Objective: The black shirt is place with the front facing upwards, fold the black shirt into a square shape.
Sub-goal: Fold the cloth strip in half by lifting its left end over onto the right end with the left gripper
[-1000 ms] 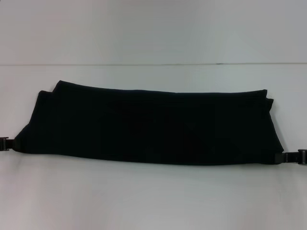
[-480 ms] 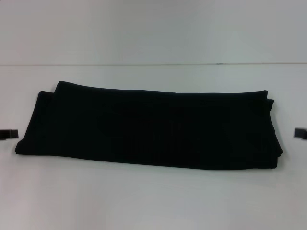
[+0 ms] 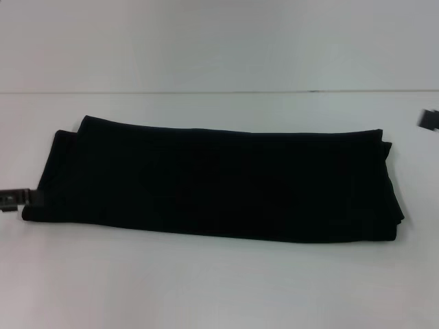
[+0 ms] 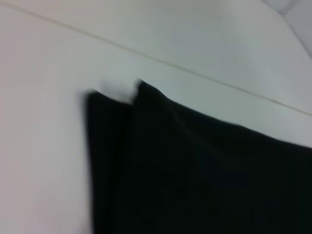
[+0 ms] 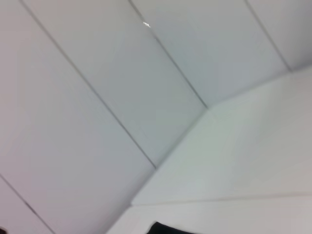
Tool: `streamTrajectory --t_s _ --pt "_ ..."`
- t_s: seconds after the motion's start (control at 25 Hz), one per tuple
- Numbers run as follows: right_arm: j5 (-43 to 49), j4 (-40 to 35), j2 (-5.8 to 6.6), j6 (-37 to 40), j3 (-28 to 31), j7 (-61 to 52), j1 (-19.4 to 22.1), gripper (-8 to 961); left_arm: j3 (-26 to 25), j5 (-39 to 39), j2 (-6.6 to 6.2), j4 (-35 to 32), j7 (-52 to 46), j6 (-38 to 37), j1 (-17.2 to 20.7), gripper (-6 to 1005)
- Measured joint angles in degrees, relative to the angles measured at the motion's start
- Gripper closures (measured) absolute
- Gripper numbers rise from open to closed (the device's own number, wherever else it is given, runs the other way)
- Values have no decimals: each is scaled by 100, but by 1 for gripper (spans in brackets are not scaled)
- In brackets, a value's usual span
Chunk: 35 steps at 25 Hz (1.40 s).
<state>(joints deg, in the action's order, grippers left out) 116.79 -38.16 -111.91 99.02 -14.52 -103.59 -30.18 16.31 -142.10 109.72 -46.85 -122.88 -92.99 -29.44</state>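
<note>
The black shirt [image 3: 212, 181] lies folded into a long flat band across the middle of the white table, with no lettering showing. Only the tip of my left gripper [image 3: 12, 200] shows at the left edge of the head view, just beside the shirt's near left corner. My right gripper [image 3: 430, 120] shows as a small dark piece at the right edge, off the shirt's far right corner and apart from it. The left wrist view shows a layered corner of the black shirt [image 4: 195, 170]. A sliver of the black shirt [image 5: 165, 228] appears in the right wrist view.
The white table [image 3: 219, 281] runs wide in front of the shirt and continues past a seam behind it. Panel seams of the wall [image 5: 97, 97] fill most of the right wrist view.
One second ago both grippers sat at the shirt's near corners; they then drew away. Now the left has come back toward the left corner and the right has moved toward the far side. The shirt lies still.
</note>
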Motion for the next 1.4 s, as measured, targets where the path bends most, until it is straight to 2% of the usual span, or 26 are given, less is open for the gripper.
streamTrajectory --t_s 0.2,0.32,0.48,0.6,0.76,0.92,1.2,1.4 --pt "-6 234 33 -246 -321 220 -426 23 186 -36 -110 117 -465 -488 -33 166" --pt "-6 201 29 -457 -562 224 -624 23 454 -44 -167 305 -908 -488 -40 103" --pt "-7 182 96 -650 -809 233 -819 23 811 -151 -235 586 -1470 -363 -134 104" --pt "-17 173 139 -745 -965 314 -888 22 931 -512 -285 946 -1755 -68 -326 105" --pt "-33 119 108 -718 -1044 430 -917 22 917 -728 -315 1254 -1991 267 -526 107" --pt "-39 51 76 -710 -1067 457 -929 22 928 -733 -370 1300 -2243 227 -671 108" --pt "-48 31 93 -687 -1070 461 -911 29 863 -745 -589 1614 -2897 304 -796 110" --pt "-60 28 76 -662 -1033 546 -902 30 837 -695 -605 1604 -3239 395 -835 112"
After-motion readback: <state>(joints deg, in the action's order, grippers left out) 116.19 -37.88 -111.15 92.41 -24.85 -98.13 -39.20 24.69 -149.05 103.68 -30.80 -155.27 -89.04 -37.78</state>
